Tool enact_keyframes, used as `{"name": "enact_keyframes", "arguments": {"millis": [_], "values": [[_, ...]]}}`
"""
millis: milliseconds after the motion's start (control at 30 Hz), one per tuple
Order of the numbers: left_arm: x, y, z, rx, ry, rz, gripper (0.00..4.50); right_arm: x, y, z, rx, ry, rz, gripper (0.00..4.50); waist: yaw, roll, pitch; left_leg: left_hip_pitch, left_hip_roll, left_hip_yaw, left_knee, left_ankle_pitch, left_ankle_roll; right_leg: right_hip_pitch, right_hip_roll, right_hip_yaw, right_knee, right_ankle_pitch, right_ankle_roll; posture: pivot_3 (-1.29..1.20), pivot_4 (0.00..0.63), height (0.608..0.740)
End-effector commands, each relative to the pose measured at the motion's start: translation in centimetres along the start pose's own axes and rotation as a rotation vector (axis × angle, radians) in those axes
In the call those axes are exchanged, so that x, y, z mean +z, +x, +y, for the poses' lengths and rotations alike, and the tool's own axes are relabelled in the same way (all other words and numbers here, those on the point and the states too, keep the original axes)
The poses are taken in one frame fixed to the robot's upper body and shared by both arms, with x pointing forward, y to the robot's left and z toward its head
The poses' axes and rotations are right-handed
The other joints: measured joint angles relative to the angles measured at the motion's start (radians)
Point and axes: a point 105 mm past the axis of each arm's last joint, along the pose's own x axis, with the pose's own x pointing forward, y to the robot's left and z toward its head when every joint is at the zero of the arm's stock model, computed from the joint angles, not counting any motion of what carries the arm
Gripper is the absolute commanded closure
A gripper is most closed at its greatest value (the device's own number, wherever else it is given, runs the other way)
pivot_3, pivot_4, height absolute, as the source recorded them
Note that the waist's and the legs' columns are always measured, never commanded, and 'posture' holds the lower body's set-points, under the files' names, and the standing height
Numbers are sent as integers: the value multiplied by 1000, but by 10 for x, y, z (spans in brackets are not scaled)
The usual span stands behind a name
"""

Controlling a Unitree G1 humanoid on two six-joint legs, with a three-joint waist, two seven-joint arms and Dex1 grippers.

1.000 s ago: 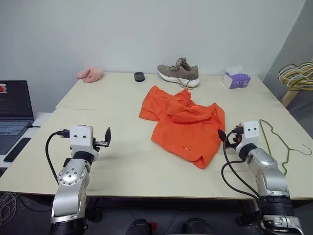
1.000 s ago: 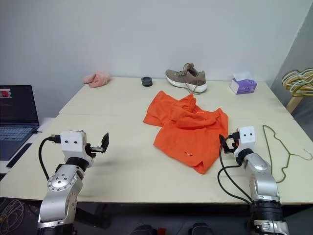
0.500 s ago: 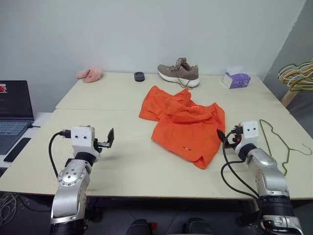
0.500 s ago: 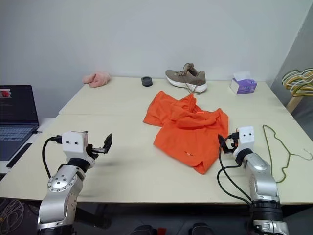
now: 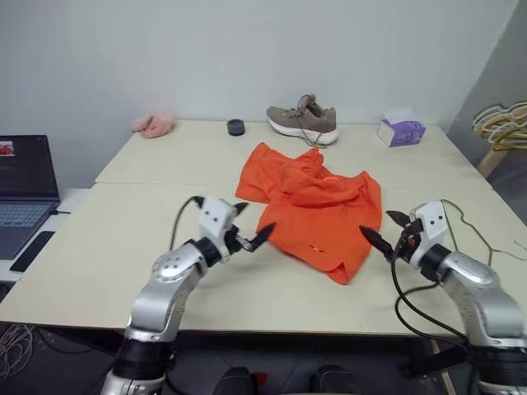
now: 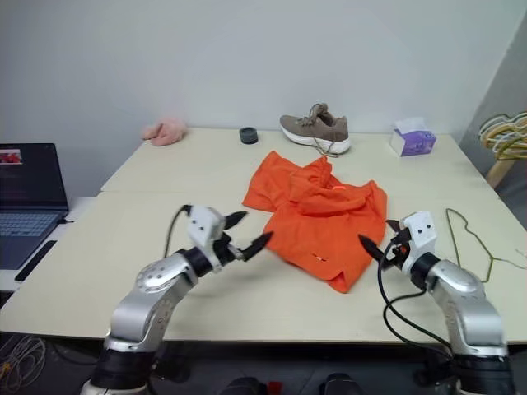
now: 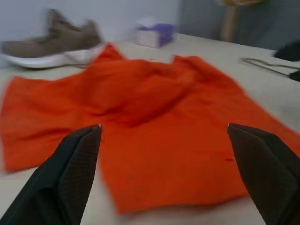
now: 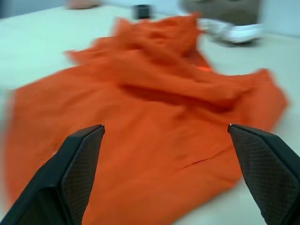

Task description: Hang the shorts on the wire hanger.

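Left eye view: both grippers, left [image 5: 249, 223] and right [image 5: 384, 227], wide open, empty, flanking crumpled shorts [image 5: 317, 206] on table [image 5: 123, 239].

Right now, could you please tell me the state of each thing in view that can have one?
shorts: crumpled, flat on the table, not held
wire hanger: lying on the table, bare, apart from the shorts
left gripper: open, aimed at the shorts
right gripper: open, aimed at the shorts
laptop: lid up, screen on
shoe: upright, laces loose
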Motion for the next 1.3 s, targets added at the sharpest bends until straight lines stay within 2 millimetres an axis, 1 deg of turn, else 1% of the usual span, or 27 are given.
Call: {"name": "enact_keyframes", "arguments": {"millis": [33,100,167,233,267,333,367,467,600,700,733,867,1000,1100,1133,1300], "values": [[-6,17,-26,-207,-8,77,0,21,-11,21,138,-29,-7,8,-21,0,0,0,0,0,0,0,0,0,0,0,0,0,0,-181,20,740],[-14,24,-39,-309,-30,149,0,24,-15,29,178,-39,12,8,-39,-1,1,0,1,-1,0,0,0,0,1,0,0,0,0,-188,20,740],[-19,29,-45,-356,-46,193,0,26,-18,32,192,-41,16,8,-59,-1,1,0,1,-1,0,0,0,0,2,0,0,0,0,-200,21,740],[-22,33,-46,-366,-43,214,0,27,-19,34,196,-47,20,8,-73,-1,1,0,1,-1,0,0,0,0,2,0,0,-1,0,-200,21,740],[-24,39,-45,-363,-42,228,0,28,-19,36,197,-51,21,8,-81,-2,2,0,1,-2,0,0,0,0,2,0,0,-1,0,-220,22,740],[-26,45,-44,-360,-41,244,0,29,-20,38,199,-55,22,8,-85,-2,2,0,1,-2,0,0,0,0,2,0,0,-1,0,-220,22,740],[-33,53,-46,-360,-40,272,0,29,-20,39,199,-59,23,8,-88,-2,2,0,1,-2,0,0,0,0,2,0,0,-1,0,-239,22,740],[-47,67,-57,-383,-31,329,0,27,-23,42,202,-69,34,8,-91,-2,2,0,1,-2,0,0,-1,0,2,0,-1,0,1,-244,22,740],[-51,73,-64,-406,-24,348,0,23,-25,42,197,-78,49,8,-94,-2,2,-3,1,-2,0,-2,-2,-1,1,0,-3,-1,3,-244,22,740],[-60,70,-62,-412,17,384,638,21,-26,41,193,-82,53,0,-102,-2,2,-4,1,-2,0,-2,-3,-2,1,0,-3,-1,3,-257,24,740],[-61,68,-61,-410,16,389,949,20,-26,40,192,-85,55,0,-105,-2,2,-4,1,-2,-1,-2,-3,-2,1,0,-3,-1,3,-256,25,740],[-67,57,-42,-342,26,395,2189,18,-26,39,194,-88,56,0,-115,-2,2,-3,1,-3,0,-2,-3,-1,1,0,-3,-1,3,-249,23,740],[-68,39,-27,-285,-1,380,3473,15,-23,40,213,-94,59,0,-123,-2,2,-2,2,-3,0,-2,-3,-1,1,0,-3,-1,3,-238,22,740],[-66,19,-16,-244,-22,373,4377,17,-20,40,232,-112,56,0,-134,-2,2,-2,2,-3,-1,-2,-3,0,1,0,-2,-1,3,-238,22,740],[-66,11,-12,-227,-25,374,4444,18,-19,40,240,-121,57,0,-136,-2,2,-1,2,-3,-1,-2,-3,0,1,0,-2,-1,3,-238,22,740],[-69,-42,11,-119,-41,404,4444,18,-11,41,278,-150,58,0,-138,-2,2,0,3,-3,-1,-2,-3,0,2,1,-1,-1,3,-176,19,740]]}}
